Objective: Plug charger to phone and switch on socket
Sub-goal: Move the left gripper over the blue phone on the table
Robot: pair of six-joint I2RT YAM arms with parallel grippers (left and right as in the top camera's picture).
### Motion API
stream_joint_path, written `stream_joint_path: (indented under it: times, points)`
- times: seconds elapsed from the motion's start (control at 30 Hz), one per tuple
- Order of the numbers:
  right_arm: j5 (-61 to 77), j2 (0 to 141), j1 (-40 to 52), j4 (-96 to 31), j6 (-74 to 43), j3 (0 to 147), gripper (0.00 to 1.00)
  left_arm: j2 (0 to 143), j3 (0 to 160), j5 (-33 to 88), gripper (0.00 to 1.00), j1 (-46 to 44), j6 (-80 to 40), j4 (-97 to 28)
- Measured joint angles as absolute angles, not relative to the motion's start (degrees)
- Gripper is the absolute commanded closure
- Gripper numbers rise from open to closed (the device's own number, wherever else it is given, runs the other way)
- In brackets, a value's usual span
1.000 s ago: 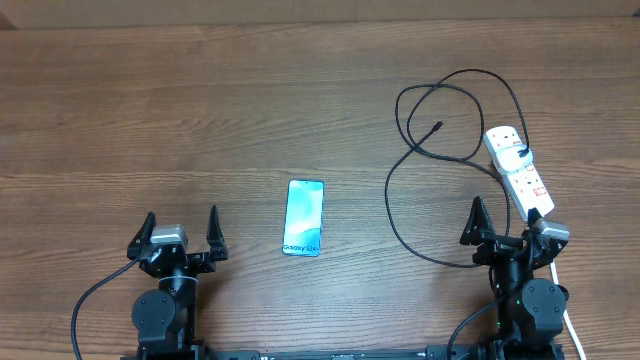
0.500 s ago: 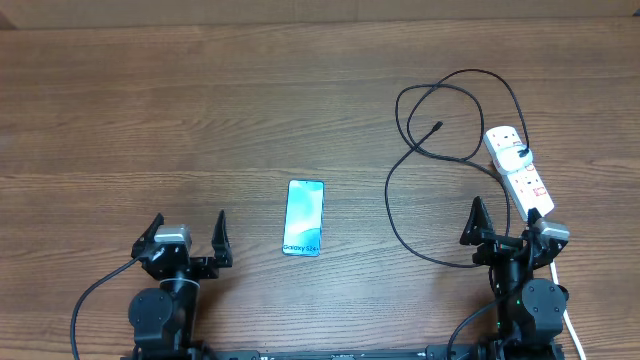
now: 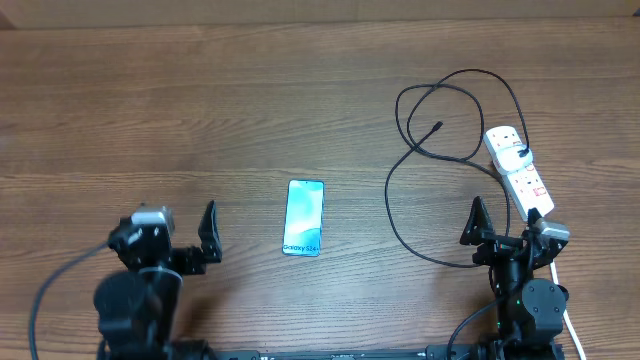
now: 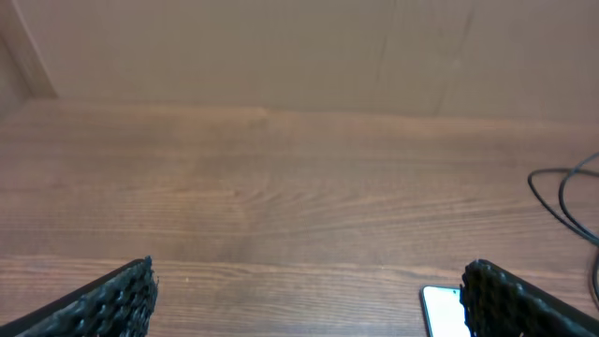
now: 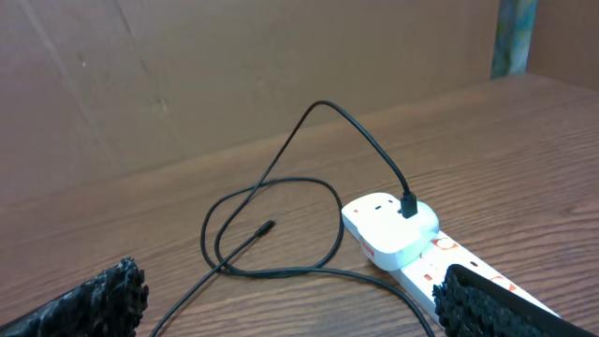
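Overhead: the left gripper [image 3: 170, 238] sits at the lower left of the frame, its jaws spread and nothing between them. The right gripper [image 3: 507, 222] sits at the lower right, jaws likewise spread and empty. The phone [image 3: 304, 217] lies face up on the wooden table [image 3: 150, 100], just below centre, its lit screen reading "Galaxy S24". The black charger cable [image 3: 388, 195] loops loosely across the right half. Its connector tip [image 3: 438, 127] lies free inside the upper loop, well apart from the phone. The white power strip [image 3: 520, 170] lies at the right edge, with the cable's black plug [image 3: 522, 150] at its upper end.

Left wrist: both fingers [image 4: 103, 304] stand wide apart at the bottom corners. A corner of the phone [image 4: 442, 309] shows at the lower right, and the cable [image 4: 562, 187] at the right edge.

Right wrist: the fingers [image 5: 84, 304] are spread wide. The power strip [image 5: 388, 229] lies right of centre with the plug [image 5: 409, 204] seated in it. The connector tip [image 5: 264, 227] rests on the table left of it.
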State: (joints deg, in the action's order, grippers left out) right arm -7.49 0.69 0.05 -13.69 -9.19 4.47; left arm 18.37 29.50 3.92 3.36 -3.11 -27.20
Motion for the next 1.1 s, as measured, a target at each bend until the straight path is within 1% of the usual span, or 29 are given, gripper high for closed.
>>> stream_joint_path:
  times: [0.27, 0.43, 0.7, 1.1]
  points:
    - [-7.5, 0.7, 0.1, -13.7, -9.2, 4.5, 0.00, 38.9, 46.9, 6.7, 0.00, 3.4, -3.3, -33.9]
    - [-7.5, 0.7, 0.1, -13.7, -9.2, 4.5, 0.00, 48.8, 56.7, 9.4, 0.00, 1.8, -3.3, -38.2]
    - [-7.5, 0.7, 0.0, -13.7, -9.2, 4.5, 0.00, 58.6, 64.4, 9.4, 0.00, -7.4, -4.9, -39.9]
    - [-7.5, 0.7, 0.1, -13.7, -9.2, 4.5, 0.00, 68.5, 65.0, 6.2, 0.00, -21.1, -14.8, -40.8]
